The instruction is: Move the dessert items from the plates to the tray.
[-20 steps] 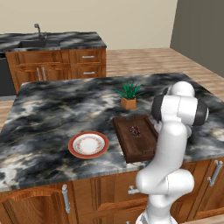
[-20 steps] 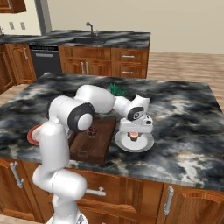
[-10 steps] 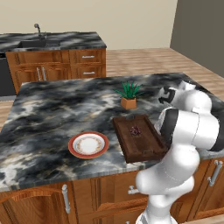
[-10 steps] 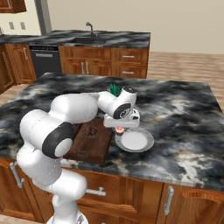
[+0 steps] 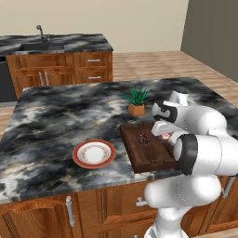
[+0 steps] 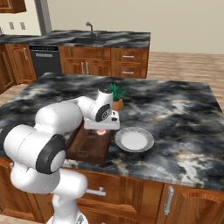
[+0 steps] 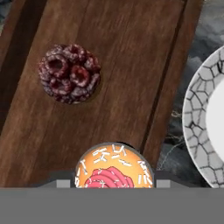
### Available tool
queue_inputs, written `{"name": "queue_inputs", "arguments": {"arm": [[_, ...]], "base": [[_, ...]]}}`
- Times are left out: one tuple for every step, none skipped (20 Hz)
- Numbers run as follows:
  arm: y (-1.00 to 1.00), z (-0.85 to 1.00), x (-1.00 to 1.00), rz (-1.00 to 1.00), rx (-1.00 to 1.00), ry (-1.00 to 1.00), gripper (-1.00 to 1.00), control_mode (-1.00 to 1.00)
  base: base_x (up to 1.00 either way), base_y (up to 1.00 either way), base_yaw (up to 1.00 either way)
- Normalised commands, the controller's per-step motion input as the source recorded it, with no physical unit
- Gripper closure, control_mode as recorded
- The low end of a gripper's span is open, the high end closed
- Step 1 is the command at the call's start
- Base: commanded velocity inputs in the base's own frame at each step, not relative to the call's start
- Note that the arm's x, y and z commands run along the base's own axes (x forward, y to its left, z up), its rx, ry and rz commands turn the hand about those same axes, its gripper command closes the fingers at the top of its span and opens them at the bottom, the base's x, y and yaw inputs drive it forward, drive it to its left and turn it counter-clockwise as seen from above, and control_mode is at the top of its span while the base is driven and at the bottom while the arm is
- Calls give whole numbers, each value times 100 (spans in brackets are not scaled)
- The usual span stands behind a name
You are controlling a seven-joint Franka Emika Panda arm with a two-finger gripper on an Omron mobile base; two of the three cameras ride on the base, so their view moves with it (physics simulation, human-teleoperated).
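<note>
Between the jaws, the cupcake (image 7: 114, 171) is cut off at the bottom edge of the hand view (its base unseen). To one side, the whitish plate (image 7: 205, 116) runs off the edge.

The tray (image 7: 109, 65) is dark matt wood with visible grain. On it, the dark red raspberry (image 7: 70, 73) looks rough and knobbly. The cupcake (image 7: 114, 168) has orange icing with a pink swirl and white sprinkles. The counter (image 5: 56, 121) beside the tray is glossy marble.
</note>
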Motion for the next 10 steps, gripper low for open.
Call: {"name": "queue_inputs", "arguments": {"arm": [[32, -3, 4, -5, 0, 24, 100, -100], [27, -11, 4, -2, 0, 21, 100, -100], [31, -19, 1, -1, 0, 17, 100, -100], [19, -32, 10, 0, 0, 15, 100, -100], [7, -49, 15, 0, 0, 13, 100, -100], [5, -56, 8, 0, 0, 10, 100, -100], [9, -59, 0, -1, 0, 10, 100, -100], [10, -61, 0, 0, 0, 9, 100, -100], [31, -60, 0, 0, 0, 9, 100, -100], [41, -51, 0, 0, 0, 4, 100, -100]], "base": [[0, 0, 0], [0, 0, 0], [0, 0, 0], [0, 0, 0], [0, 0, 0], [0, 0, 0], [0, 0, 0], [0, 0, 0], [0, 0, 0], [0, 0, 0]]}}
